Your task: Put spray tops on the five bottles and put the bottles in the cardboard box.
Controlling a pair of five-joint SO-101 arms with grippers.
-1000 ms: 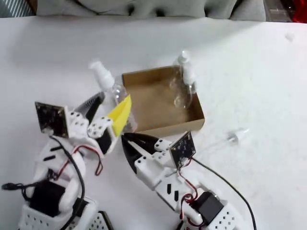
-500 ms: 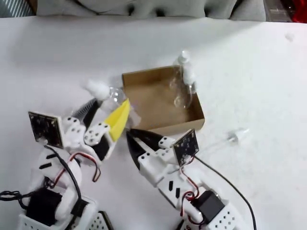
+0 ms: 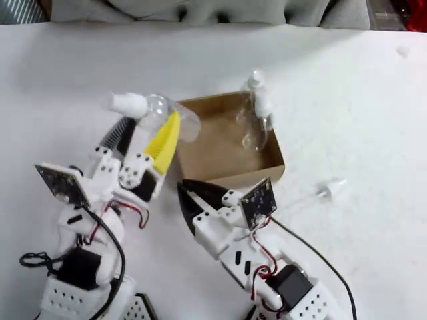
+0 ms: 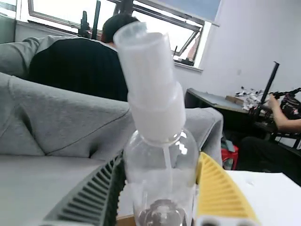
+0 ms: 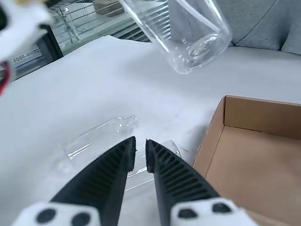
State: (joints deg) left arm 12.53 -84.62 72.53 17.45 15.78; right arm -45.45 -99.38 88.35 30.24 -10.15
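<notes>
My left gripper [image 3: 148, 133] is shut on a clear bottle [image 3: 163, 115] with a white spray top [image 3: 127, 105], held tilted in the air over the cardboard box's [image 3: 220, 150] left edge. In the left wrist view the bottle [image 4: 162, 165] stands between the grey finger [image 4: 89, 200] and the yellow finger [image 4: 221, 193]. Two capped bottles [image 3: 257, 117] lie in the box's far right corner. My right gripper [image 3: 190, 197] sits low by the box's front left corner, its black fingers [image 5: 110, 169] nearly together with nothing between them. An uncapped bottle [image 5: 99, 136] lies on the table beyond them.
A loose spray top [image 3: 330, 189] lies on the white table right of the box. A second clear bottle [image 5: 164, 148] lies just behind my right fingertips. The held bottle's base [image 5: 197, 37] hangs above the box wall [image 5: 211, 132]. A grey sofa runs along the table's far edge.
My left gripper has lifted the capped bottle and swung it up and toward the box's left edge. The right arm has shifted only slightly.
</notes>
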